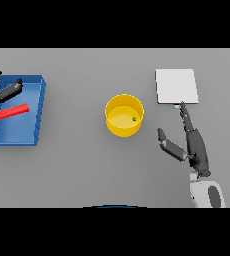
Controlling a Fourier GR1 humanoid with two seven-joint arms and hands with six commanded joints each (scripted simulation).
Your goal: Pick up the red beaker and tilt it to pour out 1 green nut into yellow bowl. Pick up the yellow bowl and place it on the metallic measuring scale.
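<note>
Head view, near to far. R hand [194, 145] rests low on the grey surface [77, 170], fingers [186, 116] straight and spread from the thumb, holding nothing; the longest fingertip reaches to the near edge of the metallic measuring scale [176, 86], w/ contact not resolvable. Just left of that hand, approx. mid-surface, stands the yellow bowl [124, 115], upright, w/ one green nut [134, 119] lying inside near its right wall. The pour step thus appears done; the bowl transfer looks pending. Handling (judged): bowl is a stiff, thin-walled, round open cup, prob. light and smooth, so liable to slip or tip; the nut is loose and will roll if the bowl tilts. Best hold is likely thumb on one side of the wall and fingers on the opposite side, below the rim, keeping it level. Far left: blue tray [37, 107] containing the red beaker [8, 113], lying on its side. L hand [2, 90] sits at the tray's far-left corner, fingers loosely apart, not clamped on the beaker. The scale, a flat pale square plate, lies farthest right, apart from the bowl.
</note>
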